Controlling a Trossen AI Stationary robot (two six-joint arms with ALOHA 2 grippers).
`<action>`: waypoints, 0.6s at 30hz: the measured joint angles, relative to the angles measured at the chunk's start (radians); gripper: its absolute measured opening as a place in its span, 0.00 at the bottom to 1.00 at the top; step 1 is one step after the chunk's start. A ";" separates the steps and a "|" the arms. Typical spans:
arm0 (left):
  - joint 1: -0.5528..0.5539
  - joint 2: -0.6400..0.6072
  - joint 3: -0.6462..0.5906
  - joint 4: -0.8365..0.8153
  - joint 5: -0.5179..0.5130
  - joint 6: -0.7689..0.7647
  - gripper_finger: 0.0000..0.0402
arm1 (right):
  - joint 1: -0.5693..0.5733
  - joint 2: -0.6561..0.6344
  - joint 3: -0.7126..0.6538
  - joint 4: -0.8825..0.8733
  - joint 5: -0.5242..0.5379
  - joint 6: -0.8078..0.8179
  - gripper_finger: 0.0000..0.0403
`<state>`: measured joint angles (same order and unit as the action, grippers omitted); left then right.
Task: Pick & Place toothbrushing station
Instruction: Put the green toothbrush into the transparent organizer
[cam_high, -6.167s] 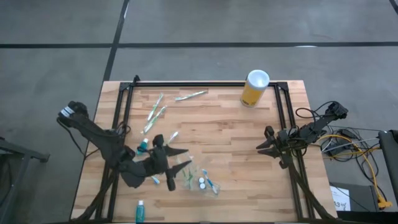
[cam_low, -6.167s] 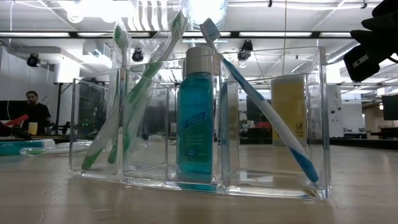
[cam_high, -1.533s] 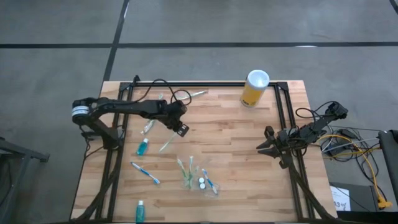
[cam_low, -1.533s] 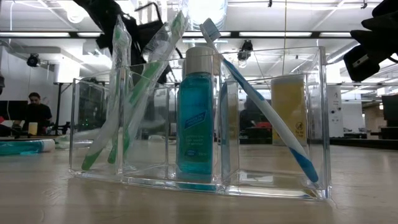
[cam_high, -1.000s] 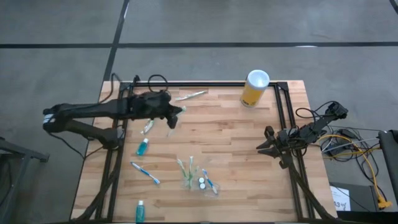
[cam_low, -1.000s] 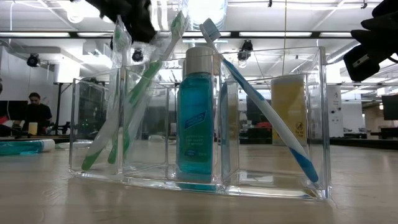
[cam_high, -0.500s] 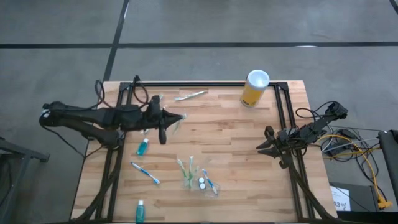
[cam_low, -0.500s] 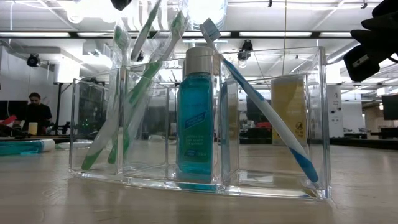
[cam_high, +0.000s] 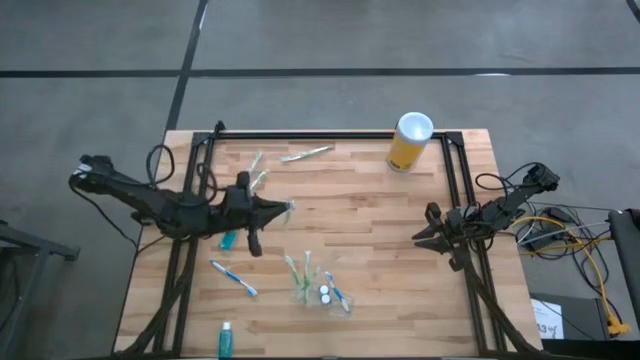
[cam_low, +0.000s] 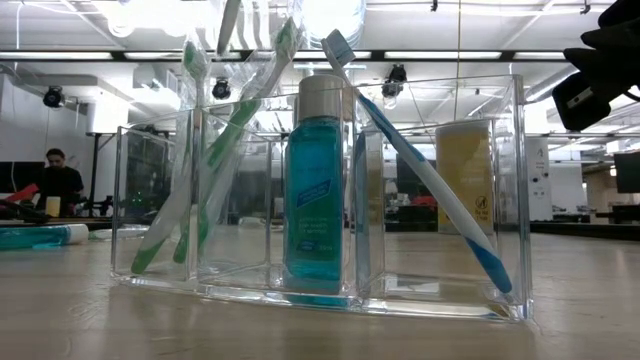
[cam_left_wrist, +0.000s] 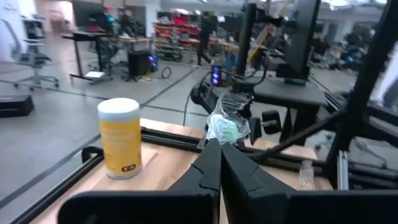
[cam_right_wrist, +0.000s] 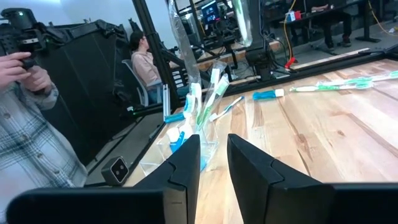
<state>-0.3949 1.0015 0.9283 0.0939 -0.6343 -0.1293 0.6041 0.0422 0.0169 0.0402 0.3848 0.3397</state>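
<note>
The toothbrushing station (cam_high: 318, 287), a clear holder with compartments, stands near the table's near edge. In the low view two green-white toothbrushes (cam_low: 215, 170), a teal white-capped tube (cam_low: 315, 190) and a blue-white toothbrush (cam_low: 430, 180) lean inside its walls (cam_low: 150, 200). My left gripper (cam_high: 284, 207) hovers left of and beyond the station, shut on a wrapped green-white toothbrush (cam_left_wrist: 225, 129). My right gripper (cam_high: 420, 233) waits open at the table's right side with nothing between its fingers. My left gripper pinches the wrapped toothbrush near its green head end (cam_left_wrist: 222, 138) between its two shut fingers (cam_left_wrist: 208, 163). The fingers lie level and point toward the table's right side. The head and crumpled wrapper stick up above the fingertips. The handle (cam_low: 228, 22) hangs below, clear of the table.
A tall yellow cylinder (cam_high: 410, 140) stands at the far right. Loose toothbrushes (cam_high: 305, 153) lie at the far edge. A teal tube (cam_high: 228, 240), a blue toothbrush (cam_high: 233, 278) and another tube (cam_high: 226, 338) lie at the near left. A person (cam_right_wrist: 25, 124) stands beyond the table.
My left gripper has swung from the table's far left toward the near edge and the station and has risen, leaving the top of the low view. It stays shut on the toothbrush, which now hangs clear above the table.
</note>
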 joint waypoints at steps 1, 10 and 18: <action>-0.022 0.005 0.000 0.017 -0.038 0.002 0.00 | 0.000 0.000 0.000 0.000 0.000 0.000 0.20; -0.188 0.046 0.000 0.150 -0.171 0.073 0.01 | 0.000 0.000 0.000 0.000 0.000 0.000 0.20; -0.257 0.106 0.000 0.198 -0.166 -0.006 0.02 | 0.000 0.000 0.000 0.000 0.000 0.000 0.17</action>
<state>-0.6519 1.1075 0.9287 0.2918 -0.7999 -0.1354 0.6041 0.0422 0.0169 0.0402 0.3850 0.3397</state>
